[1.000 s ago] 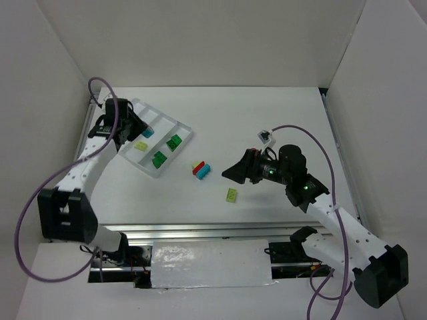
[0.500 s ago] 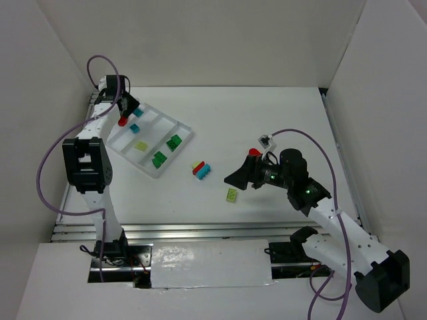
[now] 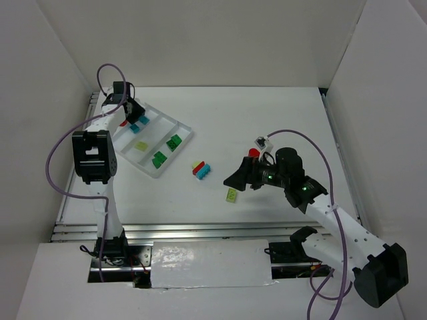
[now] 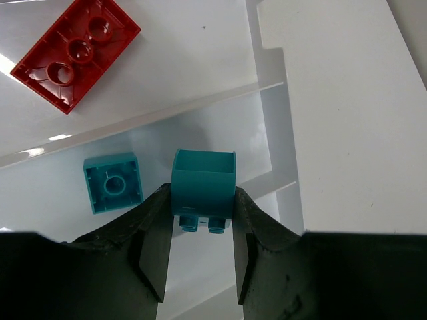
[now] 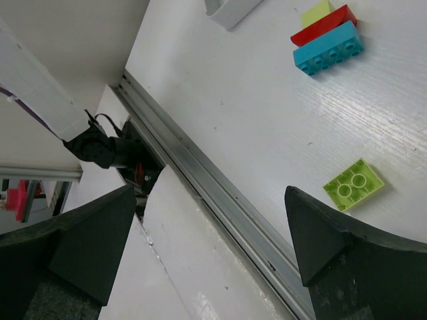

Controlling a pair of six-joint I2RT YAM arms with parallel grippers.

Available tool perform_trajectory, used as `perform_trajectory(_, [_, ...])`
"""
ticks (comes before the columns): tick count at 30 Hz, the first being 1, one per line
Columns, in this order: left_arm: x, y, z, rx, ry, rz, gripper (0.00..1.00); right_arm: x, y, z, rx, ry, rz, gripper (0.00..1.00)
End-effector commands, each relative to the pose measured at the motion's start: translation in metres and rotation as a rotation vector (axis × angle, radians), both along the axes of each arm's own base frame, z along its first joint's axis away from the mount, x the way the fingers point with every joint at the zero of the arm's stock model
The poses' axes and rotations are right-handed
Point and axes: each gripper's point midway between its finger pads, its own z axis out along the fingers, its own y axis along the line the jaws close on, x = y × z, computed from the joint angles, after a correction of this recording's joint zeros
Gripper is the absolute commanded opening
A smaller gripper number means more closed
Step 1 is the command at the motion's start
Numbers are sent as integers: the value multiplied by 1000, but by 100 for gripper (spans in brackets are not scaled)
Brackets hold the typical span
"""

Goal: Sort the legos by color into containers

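The white tray (image 3: 183, 128) lies at the far left, with four narrow compartments. My left gripper (image 3: 133, 115) hangs over it, shut on a teal brick (image 4: 203, 181) above the compartment holding another teal brick (image 4: 113, 182). A red brick (image 4: 75, 53) lies upside down in the neighbouring compartment. The tray also holds a pale yellow brick (image 3: 141, 145) and four green bricks (image 3: 174, 141) (image 3: 159, 159). On the table lie a blue brick (image 5: 328, 48), a red brick (image 5: 322, 25) and a yellow brick (image 5: 316, 12) side by side, and a lime brick (image 5: 353, 185). My right gripper (image 3: 235, 180) is open and empty, just behind the lime brick.
White walls close in the table on the left, back and right. A metal rail (image 5: 220, 200) runs along the near edge. The tray's corner (image 5: 230, 10) shows at the top of the right wrist view.
My left arm has swung to the tray's far end, and its gripper has dropped lower over the teal compartment. My right gripper has dropped a little towards the lime brick.
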Motion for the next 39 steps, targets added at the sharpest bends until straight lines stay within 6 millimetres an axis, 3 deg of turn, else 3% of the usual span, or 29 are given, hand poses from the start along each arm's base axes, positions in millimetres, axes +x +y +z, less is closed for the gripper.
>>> perform_trajectory(1, [17, -7, 20, -12, -90, -34, 44, 5, 3, 17, 19, -53, 17, 100])
perform_trajectory(3, [15, -7, 24, -14, -100, -34, 59, 6, 6, 17, 21, -48, 27, 100])
perform_trajectory(6, [13, -6, 31, -6, -110, -36, 74, 8, 7, 15, 20, -38, 29, 100])
perform_trajectory(7, [13, -7, 38, -6, -125, -42, 92, 8, 7, 15, 21, -36, 28, 100])
perform_trajectory(8, [12, -7, 40, -3, -126, -43, 100, 9, 8, 13, 20, -31, 31, 100])
perform_trajectory(12, [7, -6, 61, 8, -153, -53, 99, 18, 7, 12, 3, -27, -10, 100])
perform_trajectory(13, [1, -9, 80, 9, -178, -61, 99, 21, 9, 6, -20, -12, -24, 100])
perform_trajectory(14, [-6, -11, 85, 11, -176, -71, 100, 28, 11, 14, -41, -40, -39, 100])
perform_trajectory(15, [-14, -13, 94, 12, -182, -77, 100, 28, 12, 6, -92, -12, -52, 100])
perform_trajectory(16, [-28, -19, 123, 14, -220, -90, 99, 35, 18, -9, -176, 1, -95, 100])
perform_trajectory(18, [-54, -29, 129, 16, -213, -117, 99, 46, 25, -7, -260, 0, -132, 100])
perform_trajectory(19, [-72, -38, 162, 21, -269, -139, 100, 58, 27, -27, -344, 24, -170, 100])
perform_trajectory(20, [-93, -42, 151, 21, -222, -155, 99, 65, 37, -19, -361, 4, -176, 100])
perform_trajectory(21, [-107, -44, 154, 23, -218, -161, 99, 69, 38, -29, -410, 25, -187, 100])
perform_trajectory(22, [-130, -62, 181, 25, -273, -205, 100, 81, 37, -52, -497, 58, -227, 100])
perform_trajectory(23, [-151, -67, 166, 24, -231, -228, 99, 97, 43, -41, -494, 60, -286, 100])
perform_trajectory(24, [-165, -71, 168, 29, -237, -247, 100, 99, 37, -55, -564, 115, -326, 100])
perform_trajectory(25, [-187, -81, 191, 42, -305, -283, 100, 106, 38, -76, -624, 163, -355, 100])
perform_trajectory(26, [-205, -82, 178, 77, -268, -310, 100, 119, 44, -67, -607, 166, -438, 100])
perform_trajectory(28, [-233, -87, 193, 107, -312, -357, 99, 124, 47, -89, -667, 206, -502, 100])
perform_trajectory(29, [-244, -88, 189, 130, -298, -398, 100, 128, 57, -85, -645, 207, -540, 100])
perform_trajectory(30, [-262, -88, 189, 140, -280, -421, 100, 130, 61, -100, -667, 231, -549, 100])
perform_trajectory(33, [-291, -87, 180, 204, -255, -520, 99, 140, 80, -109, -640, 262, -615, 100])
perform_trajectory(36, [-308, -85, 171, 230, -265, -552, 99, 144, 81, -124, -669, 268, -683, 100])
perform_trajectory(37, [-312, -83, 151, 239, -225, -569, 100, 146, 84, -125, -652, 277, -705, 100])
perform_trajectory(39, [-320, -86, 137, 232, -218, -603, 100, 143, 88, -130, -655, 271, -732, 100])
